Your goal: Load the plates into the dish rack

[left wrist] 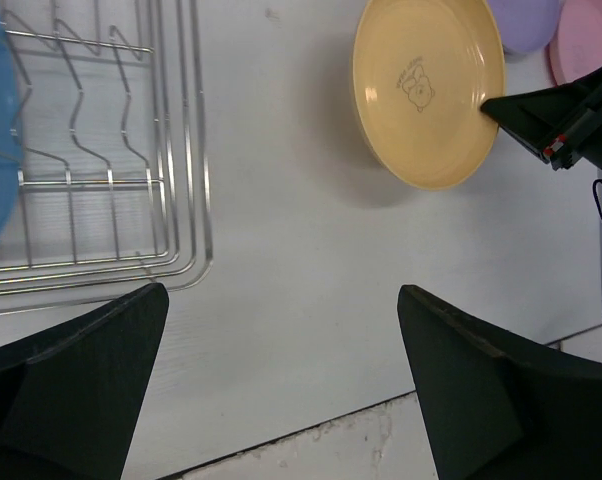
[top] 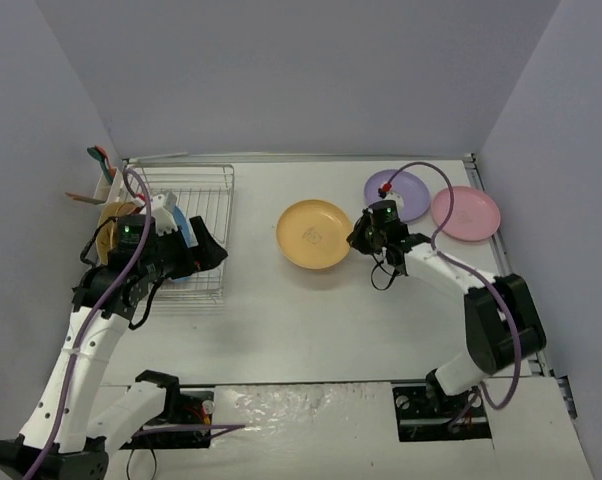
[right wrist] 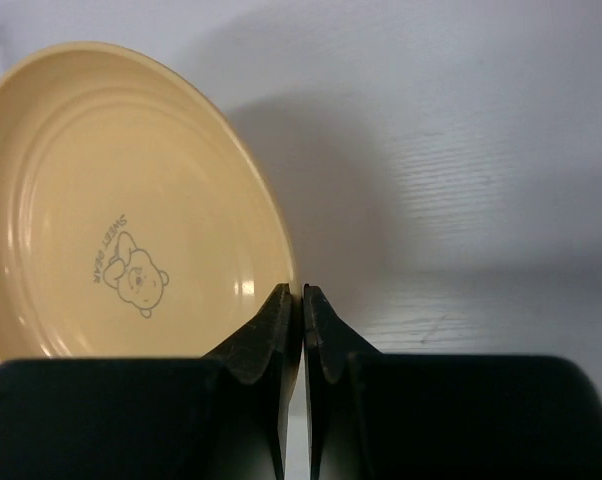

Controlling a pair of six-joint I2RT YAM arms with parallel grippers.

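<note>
Clamped tight with the right fingers [right wrist: 286,325] on the rim of the tan plate [right wrist: 111,200], one finger inside the rim and one outside, only the rim between the tips. Held face up above the middle of the tabletop [top: 311,330], a little toward its far edge, with a small bear print at its centre; gripped on the side toward the tabletop's right edge. Lifted clear of the surface. No long axis to align, being round, so only rim and tilt to mind. To the left of that plate, by the left edge: the dish rack [top: 216,185], with a blue plate [top: 184,232] standing on edge in it and bare tines on the side nearest the tan plate. Spread wide and holding nothing above the rack's near right corner: the left fingers [left wrist: 91,380]. Nearer the plate by far, the right arm; nearer the rack, the left. Probably called for next: a carry leftward and a tip onto edge. Flat at the far right corner, touching or overlapping: a lilac plate [top: 391,185] and a pink plate [top: 466,212].
</note>
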